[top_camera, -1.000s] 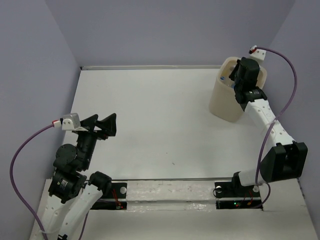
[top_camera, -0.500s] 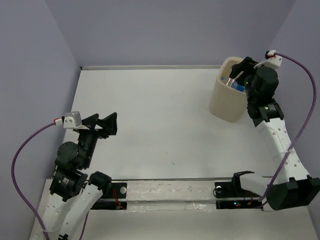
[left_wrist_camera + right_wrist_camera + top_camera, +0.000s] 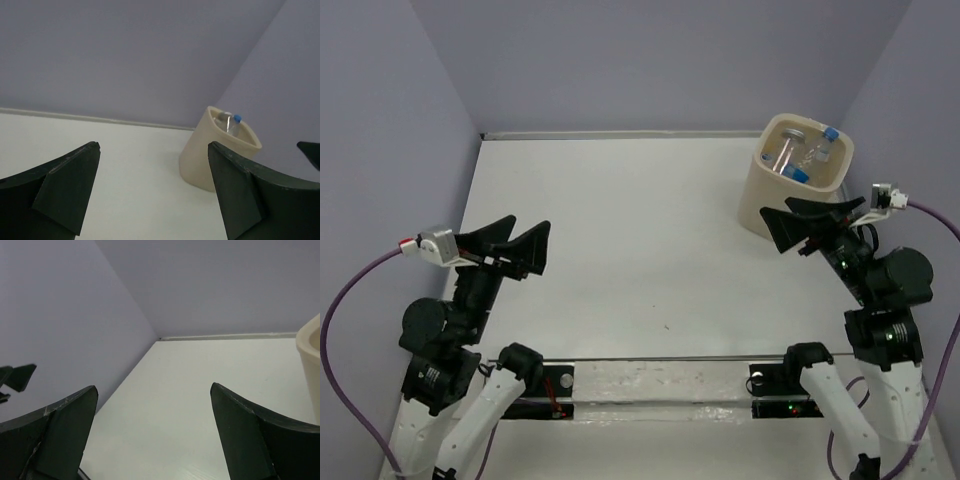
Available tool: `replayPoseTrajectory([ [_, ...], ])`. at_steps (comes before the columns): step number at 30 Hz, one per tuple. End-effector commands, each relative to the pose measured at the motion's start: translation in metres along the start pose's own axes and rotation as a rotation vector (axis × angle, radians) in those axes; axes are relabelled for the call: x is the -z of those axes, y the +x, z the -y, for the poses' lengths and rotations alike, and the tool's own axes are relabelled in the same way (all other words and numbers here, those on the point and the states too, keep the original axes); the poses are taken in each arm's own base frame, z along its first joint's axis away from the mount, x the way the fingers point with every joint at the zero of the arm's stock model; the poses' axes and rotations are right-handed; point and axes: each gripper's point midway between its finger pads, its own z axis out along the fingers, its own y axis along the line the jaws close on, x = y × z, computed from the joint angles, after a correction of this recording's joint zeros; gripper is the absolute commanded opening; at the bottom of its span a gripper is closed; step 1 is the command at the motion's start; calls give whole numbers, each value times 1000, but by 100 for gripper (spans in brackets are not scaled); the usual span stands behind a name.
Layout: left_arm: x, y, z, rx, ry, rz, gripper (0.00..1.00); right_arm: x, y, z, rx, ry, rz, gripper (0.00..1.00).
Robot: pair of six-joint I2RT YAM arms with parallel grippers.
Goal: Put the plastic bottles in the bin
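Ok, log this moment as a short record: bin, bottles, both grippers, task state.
bin: cream tub, upright, far right corner of the table
plastic bottles: several lying inside the bin, blue caps showing; exact count unclear
bottles outside bin: none in view
left gripper: open, empty, raised over the near left of the table
right gripper: open, empty, on the near side of the bin, not in it
task state: looks complete

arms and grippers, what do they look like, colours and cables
Both arms have white links with black joints: left arm, right arm. The left gripper and right gripper have broad black wedge-shaped fingers. A purple cable loops from a small white unit by each wrist.
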Motion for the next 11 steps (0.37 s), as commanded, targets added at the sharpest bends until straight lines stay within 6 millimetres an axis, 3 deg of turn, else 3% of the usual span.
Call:
replayPoseTrajectory([
  [1,5,-49,34,35,122,122,99,40,9,-34,-4,-115,-7,100],
  [5,5,-46,34,59,120,115,99,68,3,-51,48,-151,61,100],
  [11,5,-26,38,93,173,71,99,81,0,-61,88,-170,75,100],
])
